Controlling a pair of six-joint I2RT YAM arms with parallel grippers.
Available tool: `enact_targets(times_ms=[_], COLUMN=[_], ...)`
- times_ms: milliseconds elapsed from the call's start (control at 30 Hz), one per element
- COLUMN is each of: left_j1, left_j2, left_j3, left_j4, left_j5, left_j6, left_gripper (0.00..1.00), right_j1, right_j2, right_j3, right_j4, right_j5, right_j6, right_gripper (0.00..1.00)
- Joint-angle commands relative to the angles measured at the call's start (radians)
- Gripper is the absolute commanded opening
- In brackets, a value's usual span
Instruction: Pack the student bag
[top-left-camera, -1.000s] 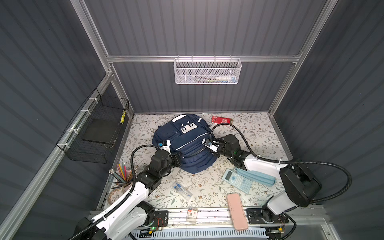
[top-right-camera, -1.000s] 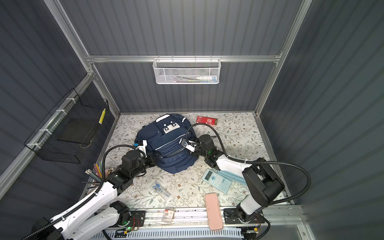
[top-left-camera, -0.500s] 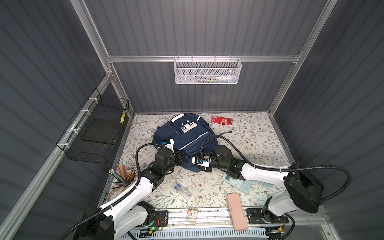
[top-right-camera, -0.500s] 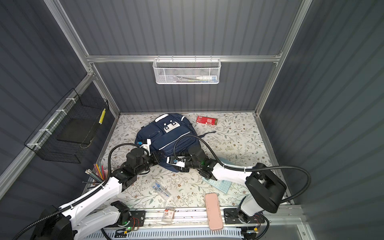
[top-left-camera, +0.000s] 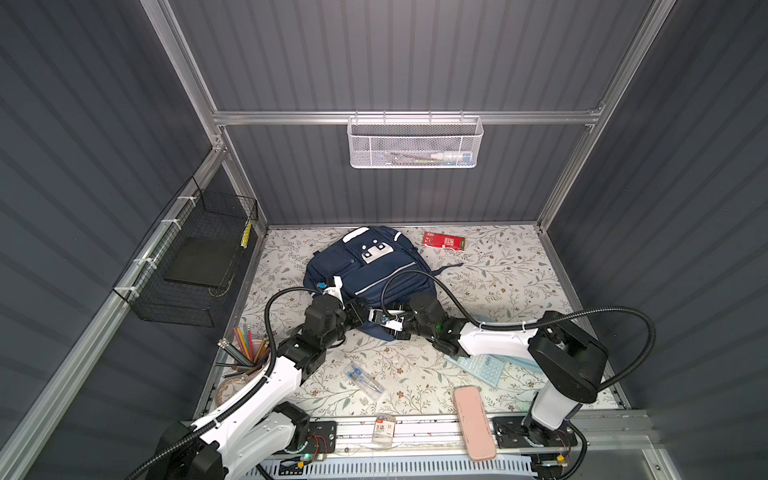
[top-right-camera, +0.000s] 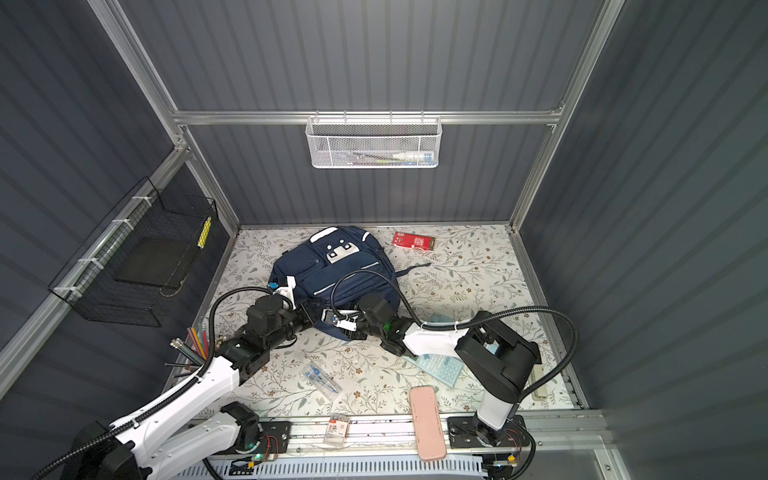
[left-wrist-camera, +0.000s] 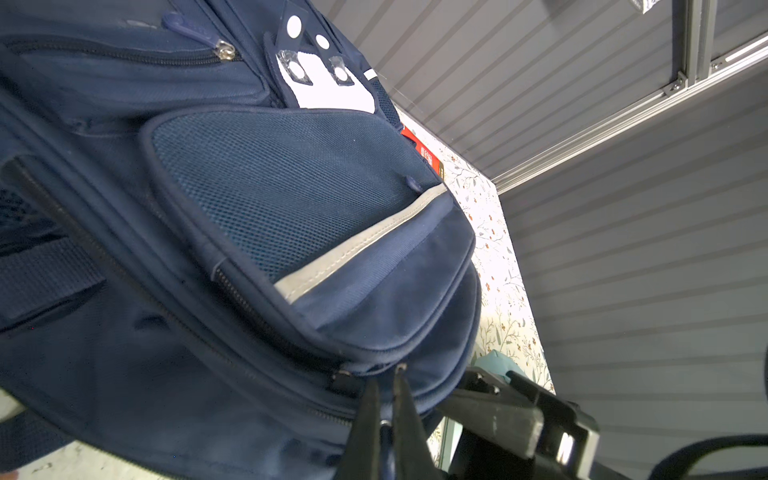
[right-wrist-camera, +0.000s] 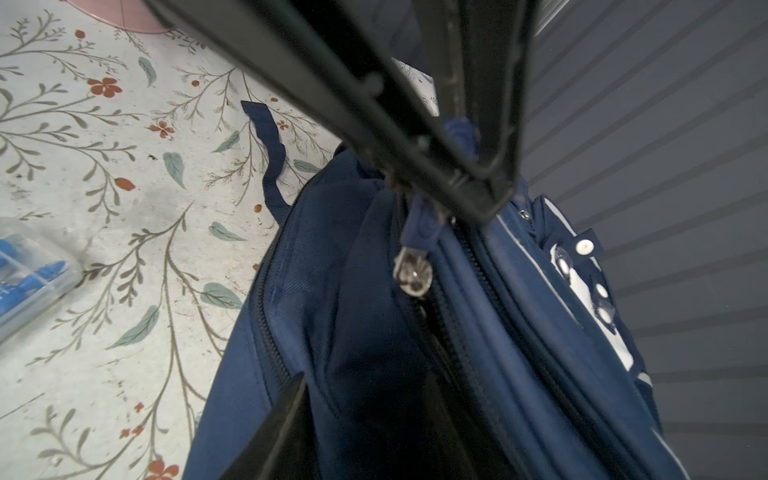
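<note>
Evidently left gripper (left-wrist-camera: 388, 376) pinches tight on the student bag's (left-wrist-camera: 291, 208) zip pull (left-wrist-camera: 386, 444), right gripper (right-wrist-camera: 492, 199) is open beside it.

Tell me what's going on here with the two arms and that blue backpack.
Both arms are at the near edge of the student bag, which lies on the table. The left gripper is pinched on a blue zip pull. The right gripper is open at the bag's edge beside it. The pink case and calculator lie outside the bag.
</note>
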Motion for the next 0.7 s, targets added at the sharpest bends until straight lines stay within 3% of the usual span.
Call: enact_targets(times_ms=[0, 33, 233, 433, 667], left_j1=[-0.005, -0.005, 0.008, 0.152, 0.222], left_j2=[-0.038, -0.046, -0.075, -0.016, 0.075], left_j3=[0.025, 0.027, 0.025, 0.012, 0.076], left_j4=[0.046, 0.029, -0.141, -0.136, -0.164], left_j5=[0.038, 0.020, -0.190, -0.159, -0.318], left_j6=[-0.025, -0.023, 0.023, 0.060, 0.223], left_gripper=[0.00, 0.00, 0.00, 0.00, 0.00], right_j1=[-0.008, -0.008, -0.010, -0.013, -0.025], right_j2=[0.021, 0.015, -0.120, -0.214, -0.311], right_j3=[0.043, 0.040, -0.119, -0.237, -0.300], right_j4=[0.001, -0.008, 0.098, 0.098, 0.031], right_j5=[0.075, 0.080, 0.063, -0.034, -0.072], right_j6=[0.009, 0.014, 0.062, 0.015, 0.000], right_gripper=[0.08, 0.00, 0.00, 0.00, 0.00])
